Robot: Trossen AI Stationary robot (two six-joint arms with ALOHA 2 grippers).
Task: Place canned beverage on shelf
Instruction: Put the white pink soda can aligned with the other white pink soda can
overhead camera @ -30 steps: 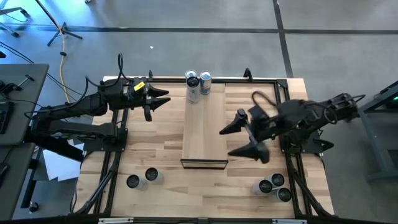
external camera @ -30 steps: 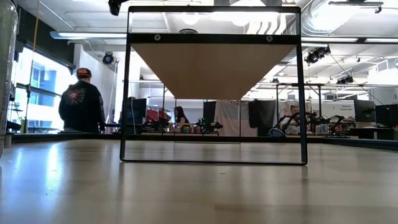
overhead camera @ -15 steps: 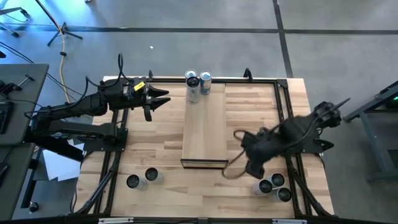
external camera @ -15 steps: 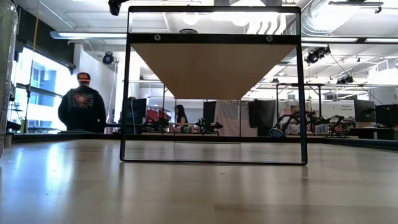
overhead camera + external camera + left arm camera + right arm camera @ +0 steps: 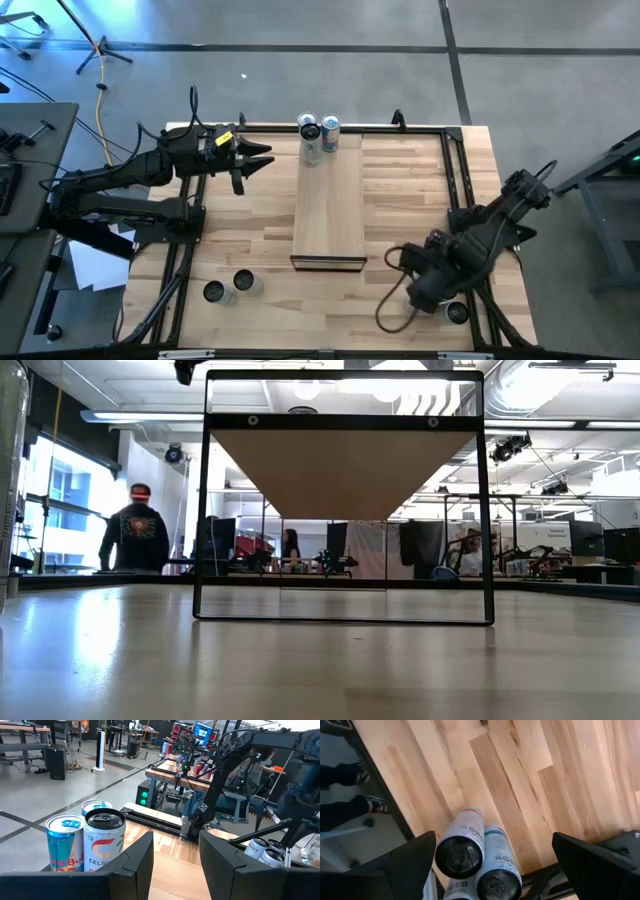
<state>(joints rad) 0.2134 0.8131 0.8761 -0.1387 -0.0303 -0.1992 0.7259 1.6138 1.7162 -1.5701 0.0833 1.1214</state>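
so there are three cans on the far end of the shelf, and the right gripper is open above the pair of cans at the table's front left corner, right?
Not quite. The high view shows the right gripper open above the cans at the front right corner, not the front left. The three cans do stand on the far end of the shelf.

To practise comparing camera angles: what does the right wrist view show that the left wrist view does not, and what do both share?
Only the right wrist view: the open right gripper looking straight down on the tops of three upright cans near the table edge. Only the left wrist view: three cans at the shelf's far end, beyond the left gripper's left finger. Both share the wooden tabletop.
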